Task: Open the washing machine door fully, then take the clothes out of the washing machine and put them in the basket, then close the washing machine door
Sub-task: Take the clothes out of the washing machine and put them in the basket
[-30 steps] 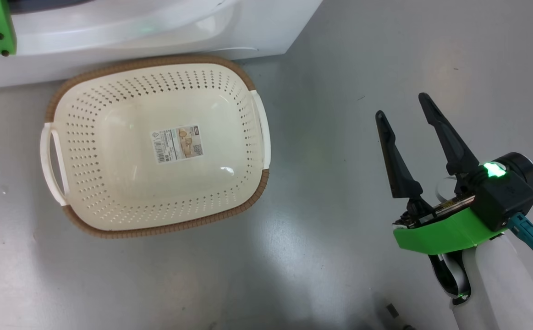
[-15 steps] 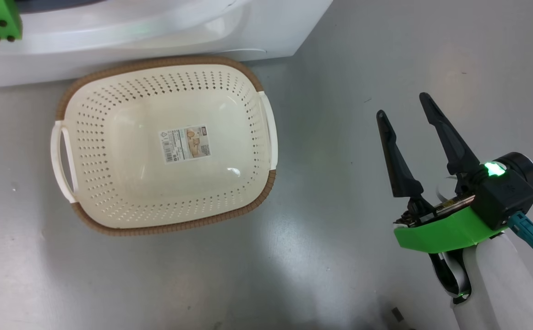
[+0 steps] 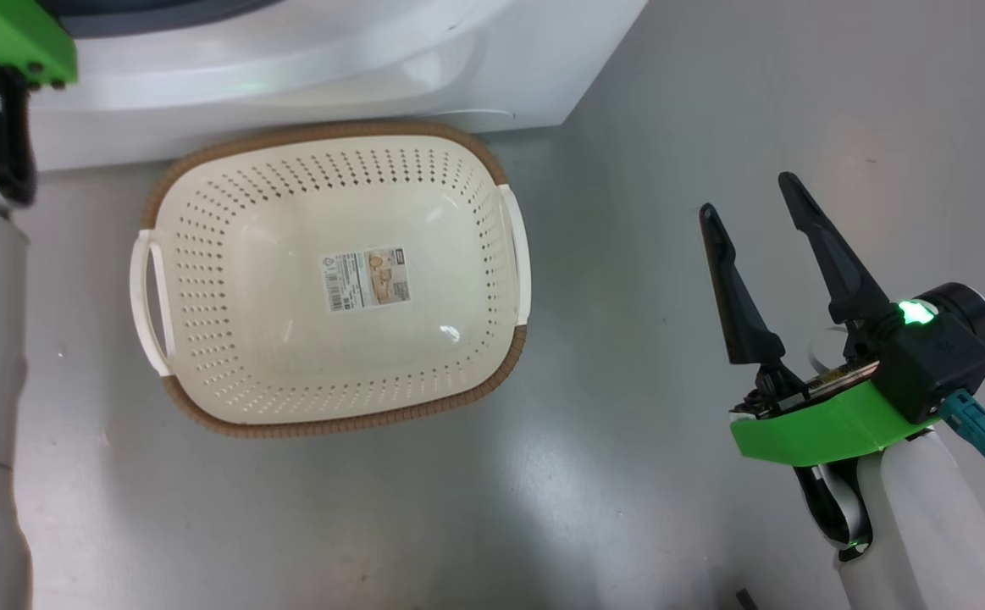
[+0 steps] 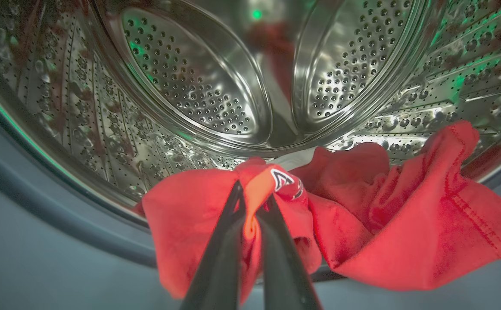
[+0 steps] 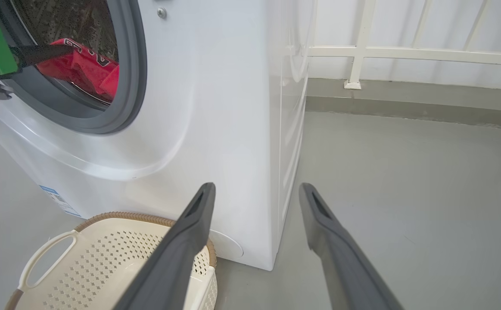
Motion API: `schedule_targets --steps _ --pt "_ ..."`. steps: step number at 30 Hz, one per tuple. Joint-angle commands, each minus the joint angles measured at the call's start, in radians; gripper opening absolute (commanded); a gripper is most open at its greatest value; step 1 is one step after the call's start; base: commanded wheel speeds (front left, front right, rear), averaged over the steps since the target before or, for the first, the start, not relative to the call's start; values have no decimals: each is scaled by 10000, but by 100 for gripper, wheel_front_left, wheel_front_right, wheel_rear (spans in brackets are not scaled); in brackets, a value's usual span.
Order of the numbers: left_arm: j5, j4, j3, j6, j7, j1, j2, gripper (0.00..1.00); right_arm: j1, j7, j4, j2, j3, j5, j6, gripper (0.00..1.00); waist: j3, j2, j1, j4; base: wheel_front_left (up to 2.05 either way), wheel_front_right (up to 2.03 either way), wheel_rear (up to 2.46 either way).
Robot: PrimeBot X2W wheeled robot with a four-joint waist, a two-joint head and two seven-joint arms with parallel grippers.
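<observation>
inside the washing machine, left gripper clamps the clothes; right gripper gapes empty.

Clothes bright red, wht/blk print; basket cream, dotted holes, brown woven rim; washing machine wht.

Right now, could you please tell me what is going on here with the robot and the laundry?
The robot is unloading the washing machine. Its left tool is inside the drum, shut on a fold of the red clothes. The right tool is open and holds nothing, hovering over the floor beside the basket. The basket sits in front of the machine with no clothes in it yet.
</observation>
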Motion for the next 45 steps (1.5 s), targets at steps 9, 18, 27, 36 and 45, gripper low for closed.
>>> schedule_targets --steps 9,18,27,36,45 --pt "-449 -2634 787 -283 -270 2322 99 0 223 -63 -141 17 109 153 48 100 -781 0 0 243 0 0 0" --pt "-606 -4932 1306 -693 -274 4714 -356 0 580 -63 -93 17 -16 201 48 100 -1833 0 0 350 0 0 0" --pt "-587 -6173 1182 -840 -274 6453 -616 0 1043 -63 62 17 -21 312 48 100 -2838 0 0 342 0 0 0" --pt "-534 -6950 971 -777 -265 7650 -715 0 1407 -63 146 17 0 429 48 100 -3523 0 0 304 0 0 0" --pt "-509 -8018 850 -524 -198 8707 -859 0 1669 -63 155 17 -61 448 48 100 -3958 0 0 300 0 0 0"
